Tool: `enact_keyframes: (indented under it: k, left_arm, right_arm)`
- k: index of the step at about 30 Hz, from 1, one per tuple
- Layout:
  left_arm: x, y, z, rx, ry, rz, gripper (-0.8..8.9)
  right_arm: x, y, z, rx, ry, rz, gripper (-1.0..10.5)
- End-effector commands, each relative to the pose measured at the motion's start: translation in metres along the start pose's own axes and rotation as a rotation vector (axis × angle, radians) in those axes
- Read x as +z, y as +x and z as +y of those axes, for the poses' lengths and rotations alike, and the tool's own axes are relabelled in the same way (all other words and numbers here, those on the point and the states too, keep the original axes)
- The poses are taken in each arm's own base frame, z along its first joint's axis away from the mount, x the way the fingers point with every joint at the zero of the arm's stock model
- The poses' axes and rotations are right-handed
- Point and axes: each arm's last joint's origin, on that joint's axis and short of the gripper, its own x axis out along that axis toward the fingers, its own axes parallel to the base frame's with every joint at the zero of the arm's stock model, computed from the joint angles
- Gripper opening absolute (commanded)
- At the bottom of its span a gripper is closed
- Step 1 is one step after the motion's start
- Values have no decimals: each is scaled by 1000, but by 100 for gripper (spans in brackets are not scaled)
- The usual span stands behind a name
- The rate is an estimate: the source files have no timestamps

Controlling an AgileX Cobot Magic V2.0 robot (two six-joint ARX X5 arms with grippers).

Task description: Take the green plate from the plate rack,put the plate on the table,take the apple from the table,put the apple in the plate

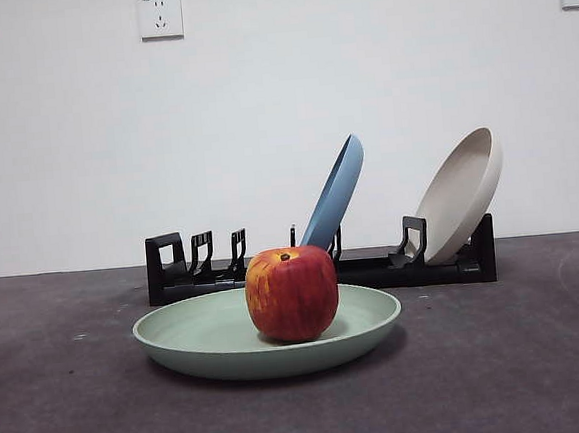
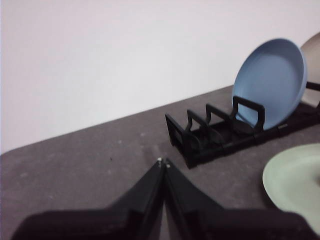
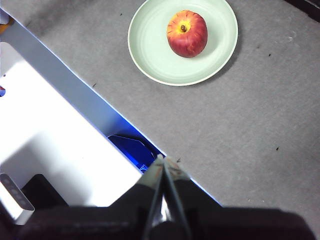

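The green plate [image 1: 210, 348] lies flat on the dark grey table [image 1: 521, 359] in front of the black plate rack [image 1: 374, 268]. The red apple [image 1: 292, 293] stands upright in the plate, stem up. The right wrist view shows the plate [image 3: 150, 45] and the apple [image 3: 187, 33] from high above. The left wrist view shows the plate's edge [image 2: 292, 182] and the rack [image 2: 210, 137]. My left gripper [image 2: 163, 162] is shut and empty, well above the table, apart from the rack. My right gripper [image 3: 163, 160] is shut and empty, high above the table edge.
A blue plate [image 1: 336, 193] leans in the rack's middle and a beige plate [image 1: 460, 195] leans at its right end. The blue plate also shows in the left wrist view [image 2: 270, 82]. A white ledge [image 3: 55, 145] lies beside the table edge. A white wall stands behind.
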Motion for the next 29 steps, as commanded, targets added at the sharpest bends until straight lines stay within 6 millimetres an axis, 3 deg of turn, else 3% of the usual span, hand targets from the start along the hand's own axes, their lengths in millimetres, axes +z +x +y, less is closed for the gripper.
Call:
enact_keyframes:
  k: [1,14,29]
  left_arm:
    - [-10,0,-1,9,-19,12,-3]
    - [-37,-5,-7,-2,-76,204,-3]
    - [-36,-5,-6,2,-92,193,-3]
  right_arm:
    - [-2,0,0,0,10,14,-15]
    - [-2,0,0,0,10,14,-15]
    - [-2,0,0,0,10,14,-15]
